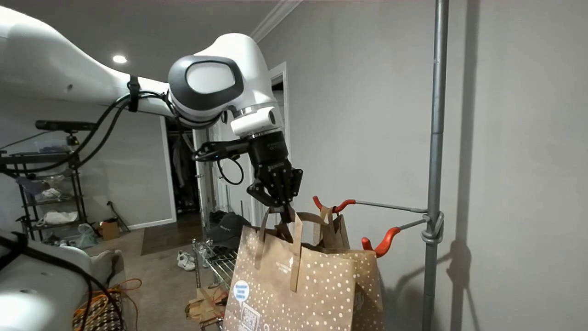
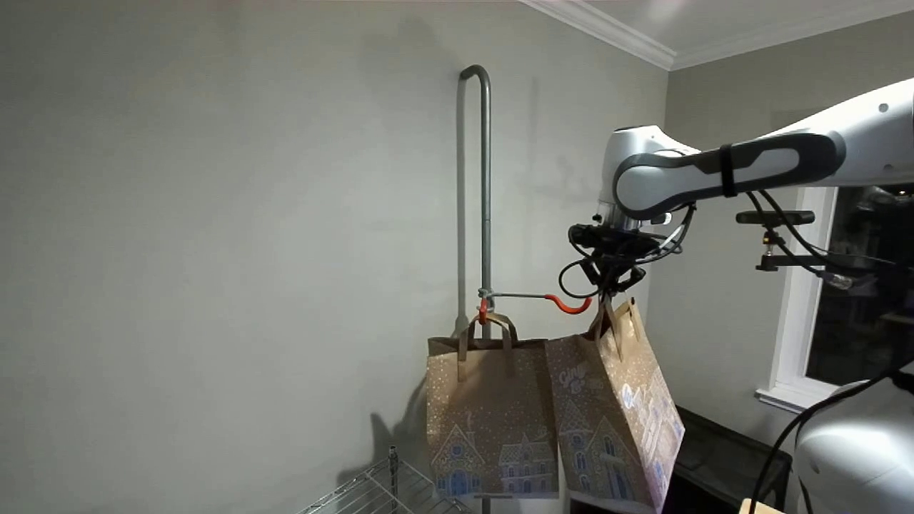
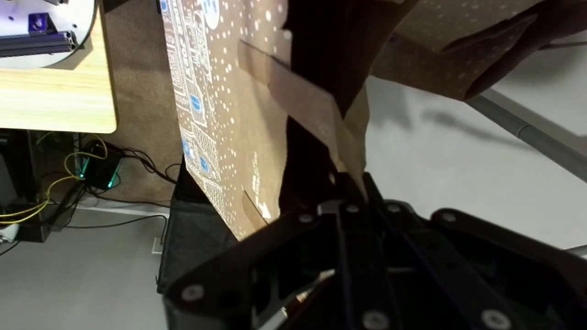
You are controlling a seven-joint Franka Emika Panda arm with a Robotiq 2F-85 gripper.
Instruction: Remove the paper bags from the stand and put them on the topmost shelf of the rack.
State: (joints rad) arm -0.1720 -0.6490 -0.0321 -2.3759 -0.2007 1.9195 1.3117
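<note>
I have the tool (image 1: 285,215) pinching a handle (image 3: 312,101) of one speckled paper bag (image 1: 285,280), which hangs tilted beneath it. Inside, the bag is dark on my wrist view; I can't tell what it holds. Another paper bag (image 2: 493,407) hangs from a red hook (image 2: 483,310) on the stand (image 2: 486,178). A dark cap (image 1: 232,227) sits on the chrome rack (image 2: 393,471).

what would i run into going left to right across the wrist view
Light wooden tabletop → gripped brown paper bag with white dots → grey pole of the stand at the right edge.
</note>
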